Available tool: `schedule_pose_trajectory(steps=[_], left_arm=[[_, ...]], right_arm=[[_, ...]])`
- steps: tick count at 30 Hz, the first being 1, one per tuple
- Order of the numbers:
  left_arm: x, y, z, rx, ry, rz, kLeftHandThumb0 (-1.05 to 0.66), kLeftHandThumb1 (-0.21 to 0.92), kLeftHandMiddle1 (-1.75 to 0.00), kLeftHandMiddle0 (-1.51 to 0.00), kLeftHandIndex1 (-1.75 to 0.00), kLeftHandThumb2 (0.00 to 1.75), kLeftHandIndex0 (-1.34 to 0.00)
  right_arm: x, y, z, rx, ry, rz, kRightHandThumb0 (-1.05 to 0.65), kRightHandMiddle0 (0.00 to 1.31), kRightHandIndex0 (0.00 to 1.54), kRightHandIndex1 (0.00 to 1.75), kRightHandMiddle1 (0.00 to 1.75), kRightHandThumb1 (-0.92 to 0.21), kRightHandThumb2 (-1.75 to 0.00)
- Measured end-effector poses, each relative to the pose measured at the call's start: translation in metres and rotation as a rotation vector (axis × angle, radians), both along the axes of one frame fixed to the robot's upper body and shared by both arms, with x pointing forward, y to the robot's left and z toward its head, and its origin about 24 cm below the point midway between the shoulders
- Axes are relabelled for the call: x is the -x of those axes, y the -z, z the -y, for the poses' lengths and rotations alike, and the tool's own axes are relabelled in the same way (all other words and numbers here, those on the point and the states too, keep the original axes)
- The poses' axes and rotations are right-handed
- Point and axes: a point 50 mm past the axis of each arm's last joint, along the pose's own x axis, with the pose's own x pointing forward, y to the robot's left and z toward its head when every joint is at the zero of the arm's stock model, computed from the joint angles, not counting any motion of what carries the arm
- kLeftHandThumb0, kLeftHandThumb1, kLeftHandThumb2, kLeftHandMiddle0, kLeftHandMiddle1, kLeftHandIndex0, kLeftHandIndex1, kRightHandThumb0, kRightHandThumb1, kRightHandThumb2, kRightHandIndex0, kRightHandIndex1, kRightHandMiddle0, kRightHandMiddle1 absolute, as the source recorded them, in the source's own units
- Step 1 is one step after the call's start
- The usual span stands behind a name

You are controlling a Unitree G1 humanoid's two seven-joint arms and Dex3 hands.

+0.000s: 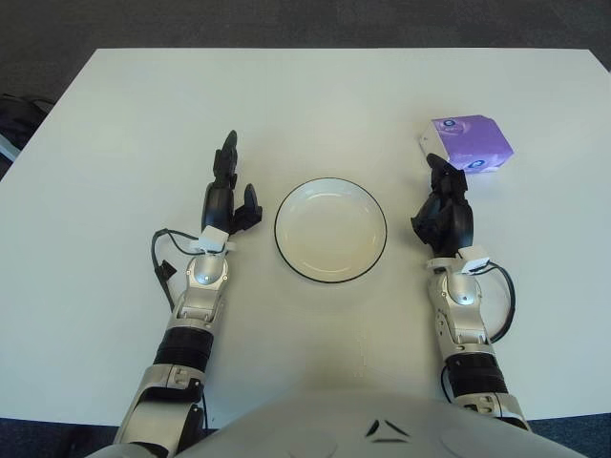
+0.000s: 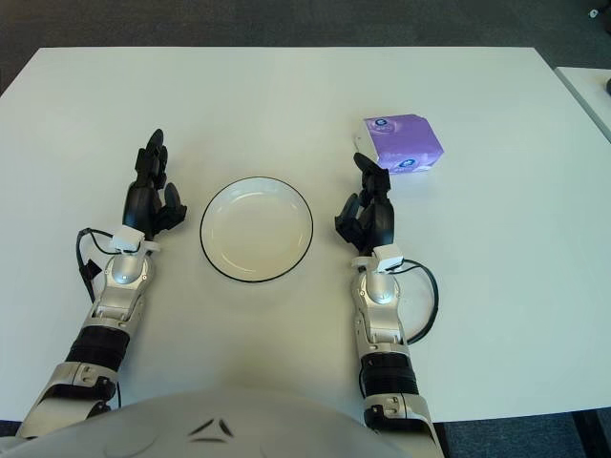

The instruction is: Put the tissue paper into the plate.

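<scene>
A purple tissue pack [image 1: 467, 143] lies on the white table at the right, a little beyond my right hand. A white plate with a dark rim [image 1: 330, 229] sits empty in the middle. My right hand [image 1: 445, 196] rests to the right of the plate, fingers extended toward the pack and holding nothing; its fingertips are just short of the pack's near edge. My left hand [image 1: 229, 186] rests to the left of the plate, fingers extended, empty.
The white table [image 1: 315, 95] spreads wide behind the plate. Dark floor lies beyond its far edge. A dark object [image 1: 14, 119] sits off the table's left edge. Cables loop at both wrists.
</scene>
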Motion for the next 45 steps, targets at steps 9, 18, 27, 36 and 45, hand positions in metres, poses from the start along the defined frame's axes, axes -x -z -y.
schedule_pose_trajectory(steps=[9,18,27,36,45], left_arm=[[-0.0001,0.0000,0.0000,0.000,0.000,0.000,-0.74,0.92,0.00,-0.16,-0.36,0.93,0.00],[-0.0001,-0.0002,0.0001,0.000,0.001,0.003,-0.73,0.92,0.00,-0.16,-0.36,0.93,0.00],[0.0000,-0.0004,0.0001,0.000,0.001,0.005,-0.74,0.92,0.00,-0.16,-0.35,0.92,0.00],[0.0000,-0.0003,0.0001,0.000,0.001,0.005,-0.74,0.92,0.00,-0.15,-0.32,0.94,0.00],[-0.0001,-0.0005,0.0005,0.001,0.002,0.005,-0.75,0.92,0.00,-0.15,-0.30,0.94,0.00]], right_arm=[[0.0000,0.0000,0.0000,0.000,0.000,0.000,-0.45,0.00,0.36,0.04,0.74,-0.92,-0.97],[0.0000,0.0000,0.0000,0.000,0.000,0.000,-0.45,0.00,0.36,0.04,0.73,-0.92,-0.97],[0.0001,0.0000,0.0000,0.000,0.000,0.000,-0.45,0.00,0.36,0.04,0.73,-0.92,-0.96],[0.0001,0.0001,0.0000,0.000,0.000,0.000,-0.45,0.00,0.36,0.04,0.73,-0.92,-0.97],[0.0013,-0.0006,0.0004,0.001,0.001,0.003,-0.45,0.00,0.36,0.05,0.74,-0.92,-0.96]])
